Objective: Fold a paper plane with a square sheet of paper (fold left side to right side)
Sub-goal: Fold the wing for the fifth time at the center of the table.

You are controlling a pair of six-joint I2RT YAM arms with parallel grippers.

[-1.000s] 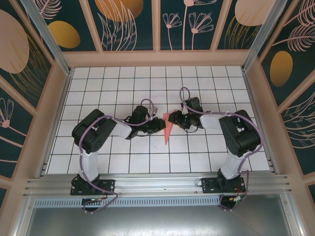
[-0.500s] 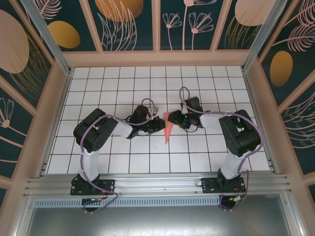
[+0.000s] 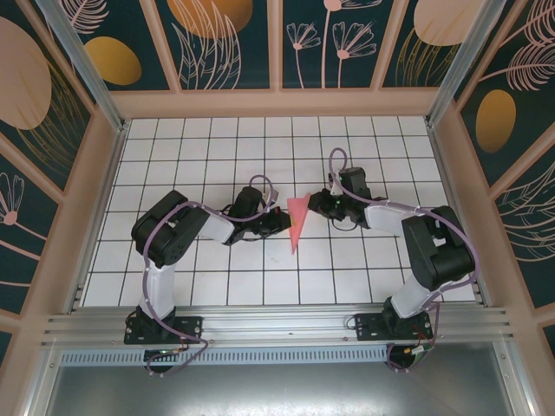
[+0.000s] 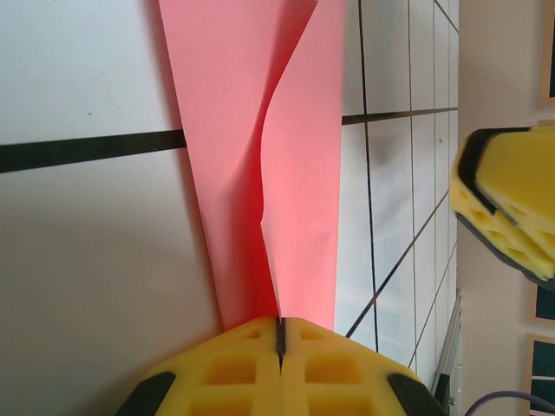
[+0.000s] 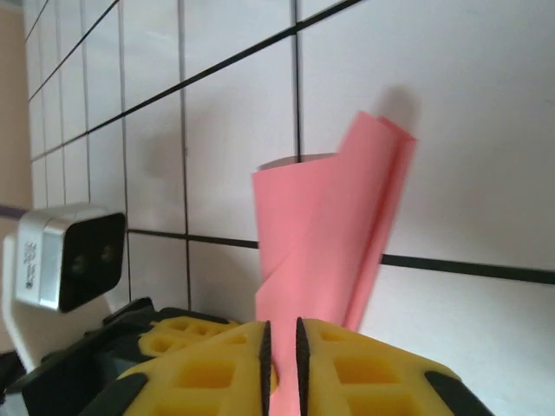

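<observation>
The pink-red sheet of paper lies at the table's centre, folded into a narrow dart with its tip toward the near edge. My left gripper comes in from the left and is shut on the paper's left edge; its yellow pads meet with the sheet pinched between them. From the right, my right gripper hovers empty by the wide far end. Its pads stand a sliver apart with nothing between them. The layers bulge apart between the two grippers.
The white grid-tiled table is boxed in by wooden rails and patterned walls. Both arms bend inward and meet near the centre. In the right wrist view the left arm's camera housing is close on the left.
My right gripper has lifted off the paper's wide end and its arm has shifted right. The wide end now spreads out more. The left gripper stays shut in place.
</observation>
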